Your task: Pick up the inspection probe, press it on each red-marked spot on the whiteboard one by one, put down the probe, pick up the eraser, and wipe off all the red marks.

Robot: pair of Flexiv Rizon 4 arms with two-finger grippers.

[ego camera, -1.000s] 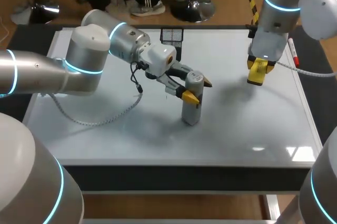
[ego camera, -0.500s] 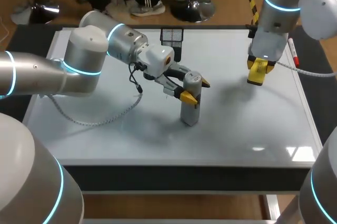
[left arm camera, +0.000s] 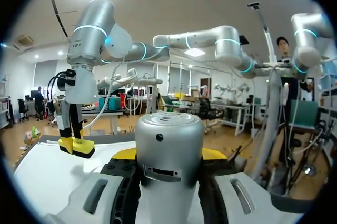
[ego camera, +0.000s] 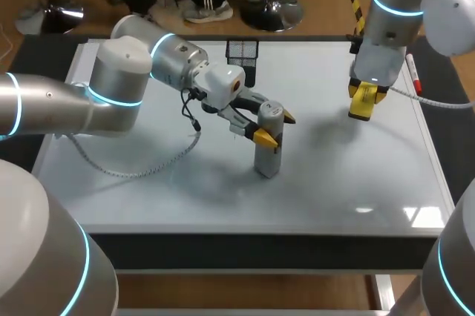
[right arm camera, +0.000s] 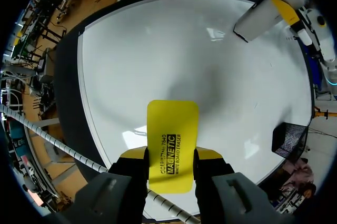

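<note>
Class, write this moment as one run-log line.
left gripper: shut on probe | right gripper: shut on eraser | whiteboard: no red marks seen

Silver-grey inspection probe (ego camera: 269, 156) is held upright over the middle of the whiteboard (ego camera: 148, 190), base clear of the surface, pinched by the left gripper (ego camera: 276, 127). Out at its 2 o'clock, the yellow eraser (right arm camera: 172, 140) hangs over the board, clamped in the right gripper (right arm camera: 171, 156).

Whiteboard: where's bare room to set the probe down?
Bare: the near strip of the whiteboard, and front right between the inspection probe and the right rim. Crowded: centre, left hand on the probe; back right, right hand holding the eraser; mesh basket at the back edge.
</note>
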